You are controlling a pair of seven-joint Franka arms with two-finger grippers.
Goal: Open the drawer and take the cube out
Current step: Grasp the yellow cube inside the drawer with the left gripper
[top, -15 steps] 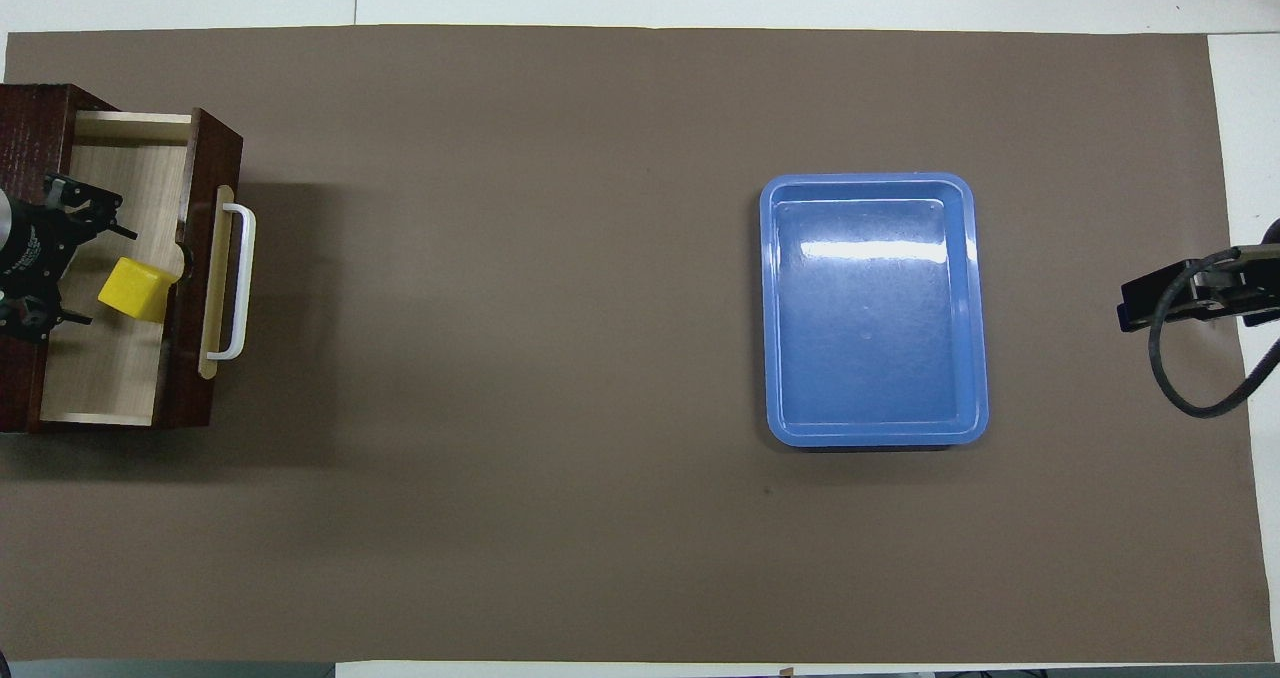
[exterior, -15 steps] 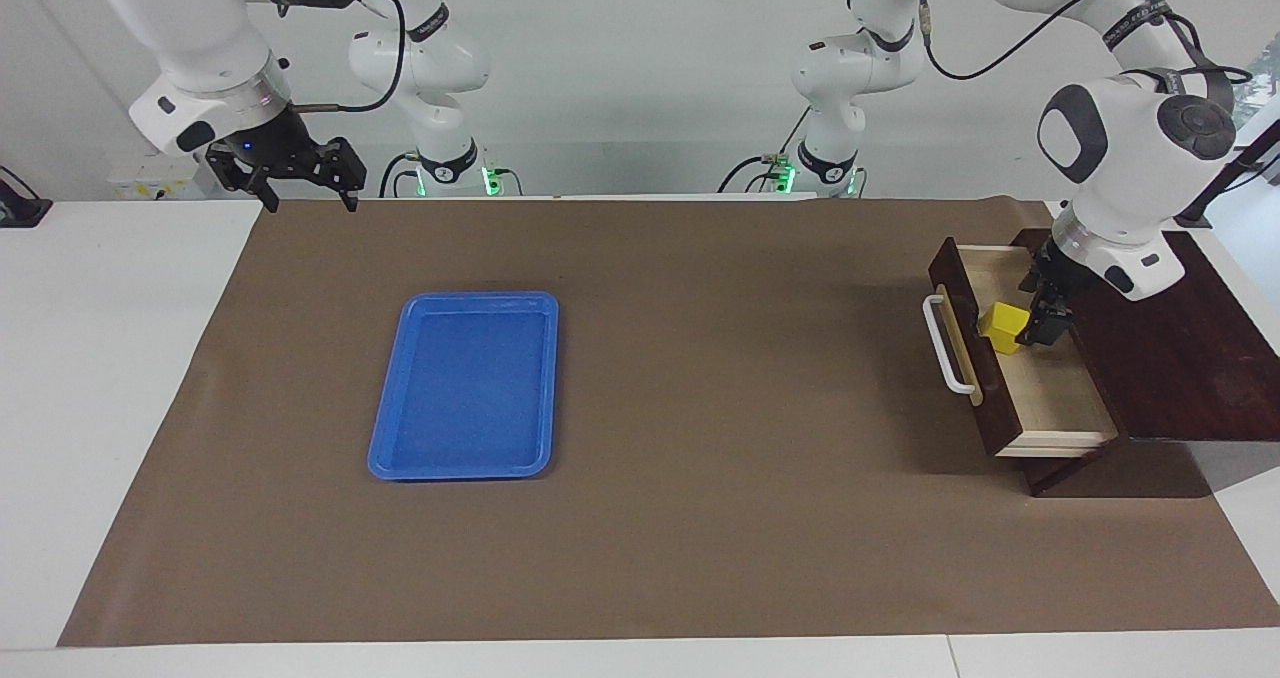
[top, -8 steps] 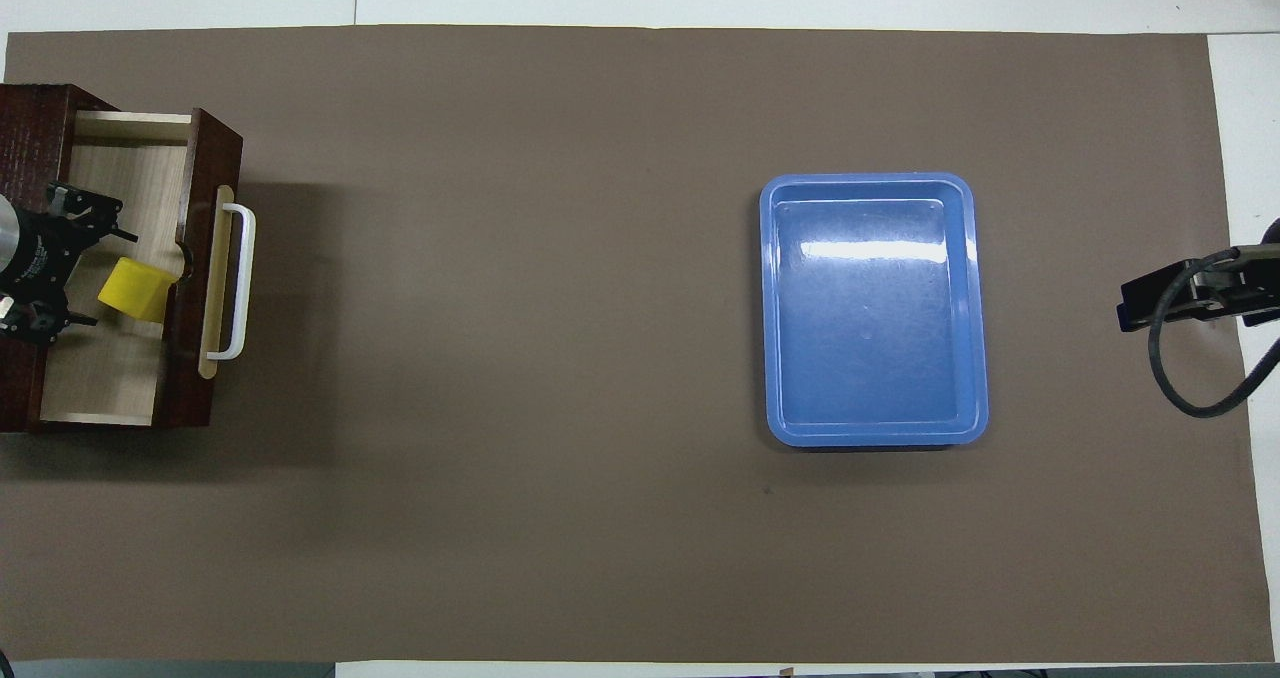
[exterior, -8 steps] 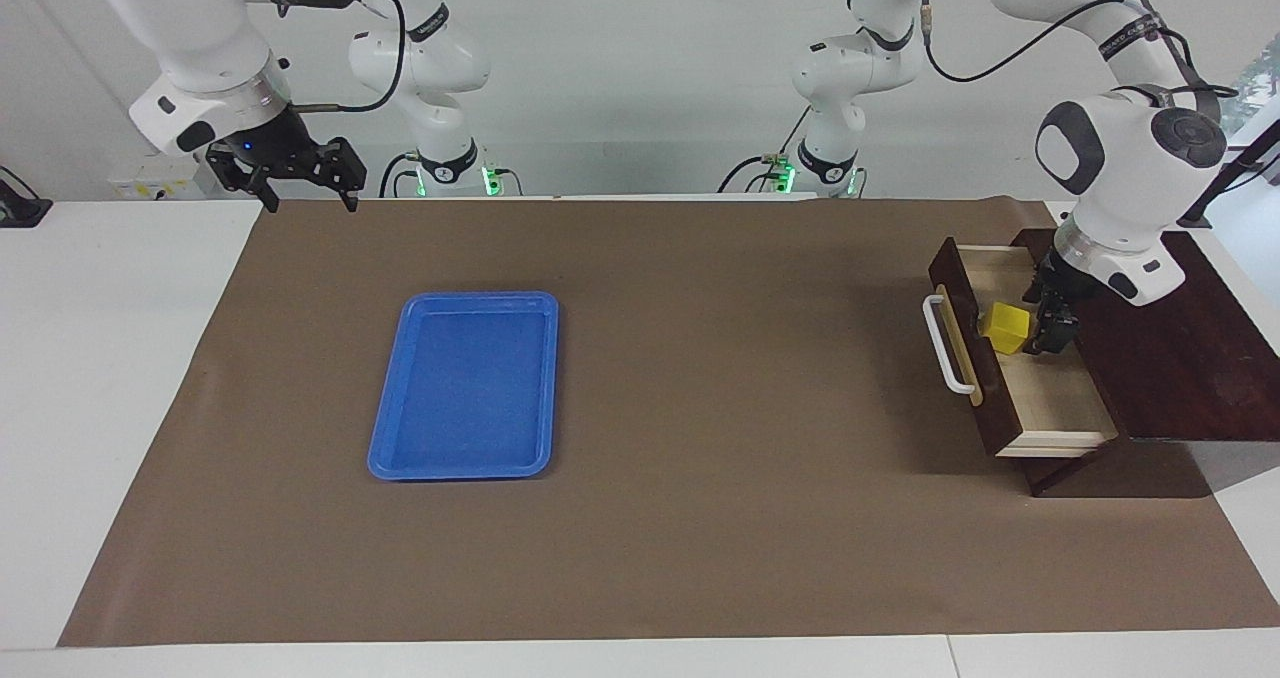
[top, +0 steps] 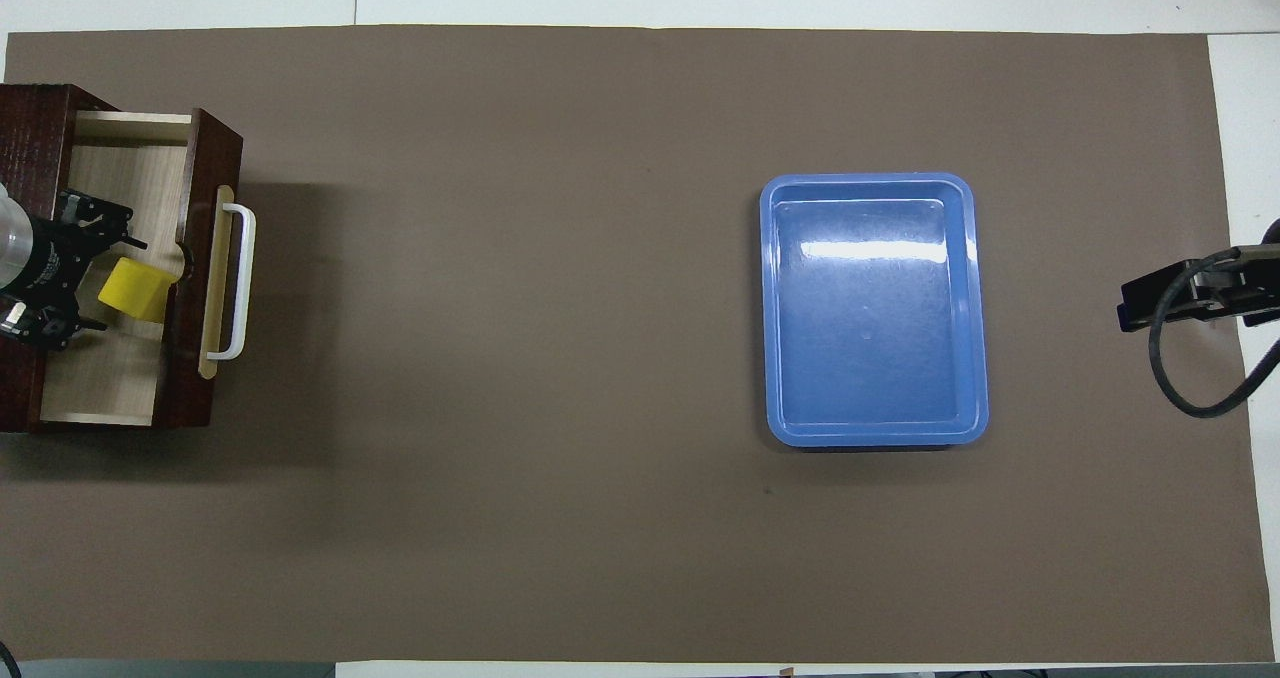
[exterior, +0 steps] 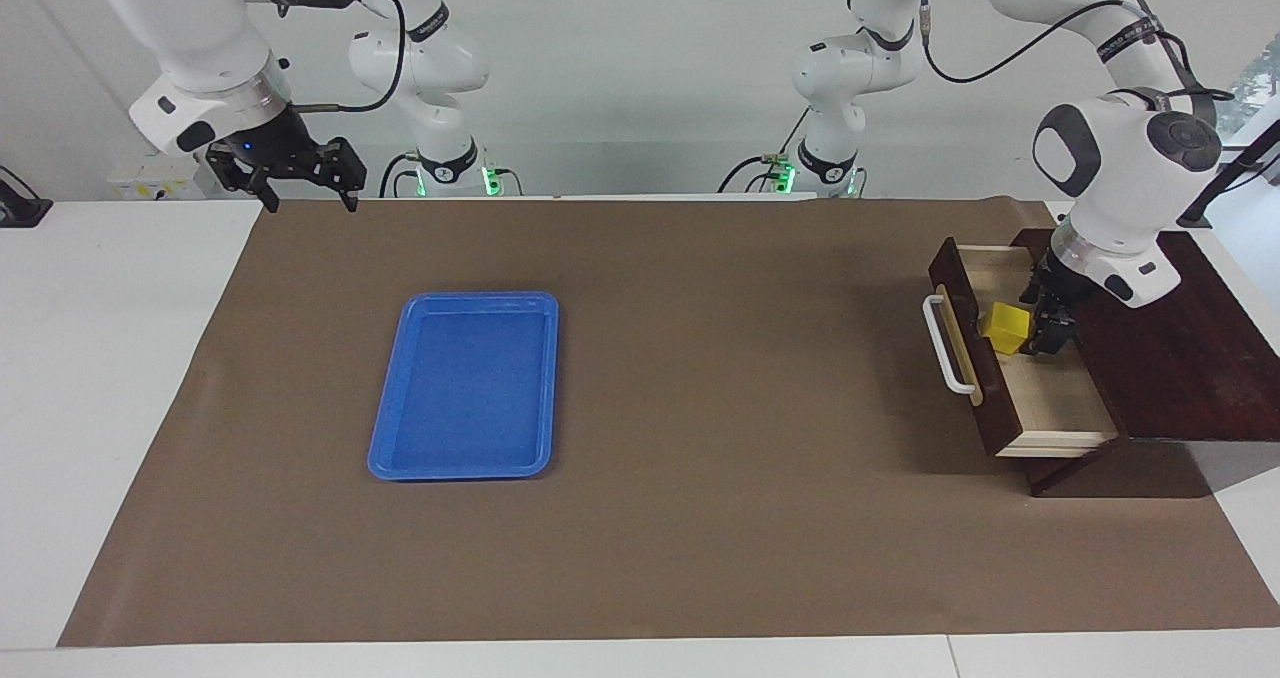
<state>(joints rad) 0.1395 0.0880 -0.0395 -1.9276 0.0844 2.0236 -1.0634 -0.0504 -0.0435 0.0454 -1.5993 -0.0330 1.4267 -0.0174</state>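
**Position check before lifting**

- Locate the drawer (exterior: pixel 990 408): pulled open from the dark box (exterior: pixel 1190 358) at the left arm's end of the tabletop (exterior: pixel 700 408), with the white handle (exterior: pixel 945 343) facing the middle of the tabletop.
- Locate the cube (exterior: pixel 1006 326): inside the drawer, close against the inner face of the drawer front, about level with the middle of the handle, not yet taken out.
- Locate the left gripper (exterior: pixel 1048 336): lowered into the drawer on a near-vertical wrist, with the cube between its jaws.
- Treat the state of these jaws as open. Cannot tell from either view whether touching the cube or standing just off it.
- Note the governing relation: cube lies between the open jaws, close to the drawer front, so the front panel blocks any push that way. No long axis on a cube; square the jaws to a pair of flat faces instead.
- Judged step: securing the cube, then raising it straight up past the drawer walls.
- Risk: closing jaws likely to wedge the cube against the front panel or roll it onto an edge.
- Locate the right gripper (exterior: pixel 298 183): waiting in the air over the edge of the brown cover at the right arm's end, jaws spread wide, holding nothing, well apart from the drawer.
- Assign the lift to the left arm, by far the nearer.
- Note the blue tray (exterior: pixel 480 297): flat on the tabletop toward the right arm's end.
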